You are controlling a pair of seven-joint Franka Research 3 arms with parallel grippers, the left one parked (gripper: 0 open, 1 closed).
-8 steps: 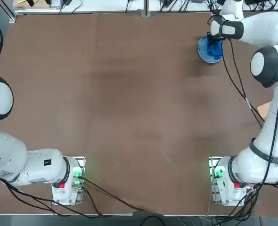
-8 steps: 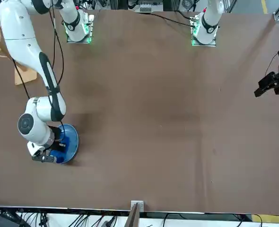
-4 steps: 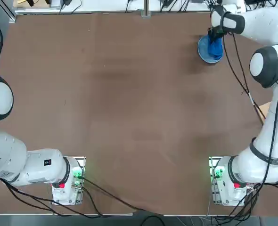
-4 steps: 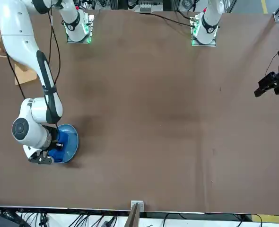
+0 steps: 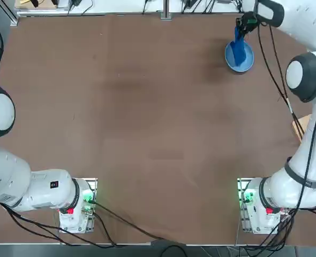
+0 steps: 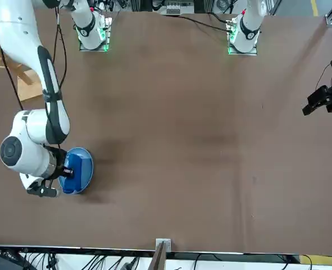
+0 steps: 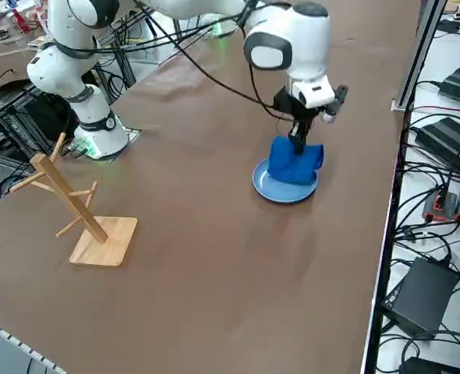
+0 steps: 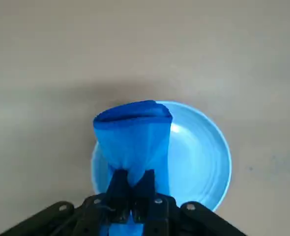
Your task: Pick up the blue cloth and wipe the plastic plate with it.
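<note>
1. Right gripper: jaws clamped on the blue cloth's top edge.
2. Cloth hangs over the plastic plate, near the table's far edge.
3. Step: lifting the cloth. Next, judged: carry the cloth away from the dish.

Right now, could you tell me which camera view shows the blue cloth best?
The right side view: the blue cloth hangs whole from the right gripper onto the plastic plate. The wrist view foreshortens it; top and front views show a small patch.
</note>
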